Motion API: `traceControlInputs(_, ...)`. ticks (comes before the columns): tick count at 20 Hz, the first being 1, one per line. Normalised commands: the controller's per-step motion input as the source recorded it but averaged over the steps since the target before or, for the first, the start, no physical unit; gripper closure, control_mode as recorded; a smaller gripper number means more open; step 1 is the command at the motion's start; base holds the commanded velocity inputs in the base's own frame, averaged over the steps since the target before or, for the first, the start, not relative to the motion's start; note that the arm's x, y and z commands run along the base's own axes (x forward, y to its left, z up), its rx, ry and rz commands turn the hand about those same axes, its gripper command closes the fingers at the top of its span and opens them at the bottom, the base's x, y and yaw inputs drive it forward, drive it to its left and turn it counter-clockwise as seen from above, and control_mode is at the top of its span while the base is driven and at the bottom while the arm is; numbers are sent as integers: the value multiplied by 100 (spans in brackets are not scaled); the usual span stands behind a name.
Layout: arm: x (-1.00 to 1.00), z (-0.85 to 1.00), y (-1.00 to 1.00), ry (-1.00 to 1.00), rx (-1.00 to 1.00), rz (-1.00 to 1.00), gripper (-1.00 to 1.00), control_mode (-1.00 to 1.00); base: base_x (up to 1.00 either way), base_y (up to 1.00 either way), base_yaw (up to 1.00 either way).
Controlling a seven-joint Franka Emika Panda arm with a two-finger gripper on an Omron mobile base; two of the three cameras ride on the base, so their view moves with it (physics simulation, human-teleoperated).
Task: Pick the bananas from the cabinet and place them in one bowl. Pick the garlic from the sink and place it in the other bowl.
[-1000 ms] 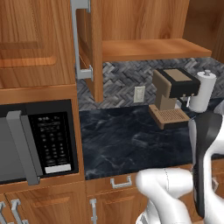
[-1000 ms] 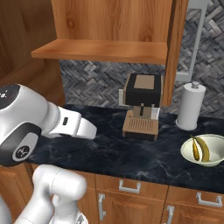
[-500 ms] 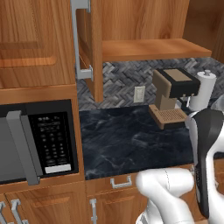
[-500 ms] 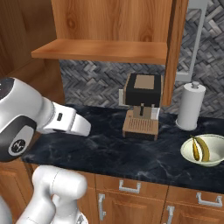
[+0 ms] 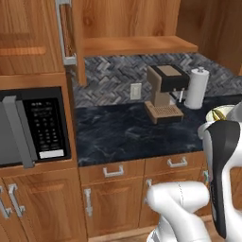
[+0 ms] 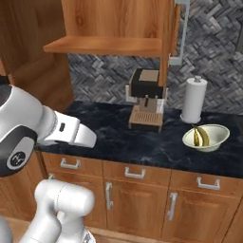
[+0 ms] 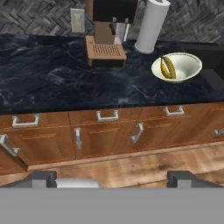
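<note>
The bananas (image 7: 166, 68) lie in a cream-white bowl (image 7: 189, 64) on the black counter, right of the paper towel roll. The right base view shows the bananas (image 6: 201, 136) in that bowl (image 6: 217, 135) too. The bowl's rim (image 5: 221, 113) peeks out behind my arm in the left base view. The cabinet (image 5: 132, 45) stands open, its shelf (image 6: 107, 46) bare. My gripper (image 7: 112, 178) is open with nothing between its fingertips (image 7: 42, 176), and it looks from floor side toward the counter front. The garlic and the other bowl are out of view.
A coffee machine (image 6: 146, 97) and a paper towel roll (image 6: 193, 99) stand at the back of the counter. A microwave (image 5: 35, 125) is built in at the left. The open cabinet door (image 6: 168, 42) hangs above the coffee machine. Drawers and doors (image 7: 109, 131) line the counter front.
The whole scene has slid left in both base views, so the base has driven. The gripper stays open. The bananas and the bowl have kept their place on the counter.
</note>
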Motion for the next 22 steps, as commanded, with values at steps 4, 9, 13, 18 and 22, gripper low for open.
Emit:
traceControlInputs(4,0,0,0,0,0,0,-100,100,-23,-89,0)
traceControlInputs(9,0,0,0,0,0,0,-100,100,-13,-90,0)
traceControlInputs(13,0,0,0,0,0,0,-100,100,-12,-93,0)
traceControlInputs(18,0,0,0,0,0,0,-100,100,-4,-95,0)
traceControlInputs(22,0,0,0,0,0,0,-100,100,0,-94,0)
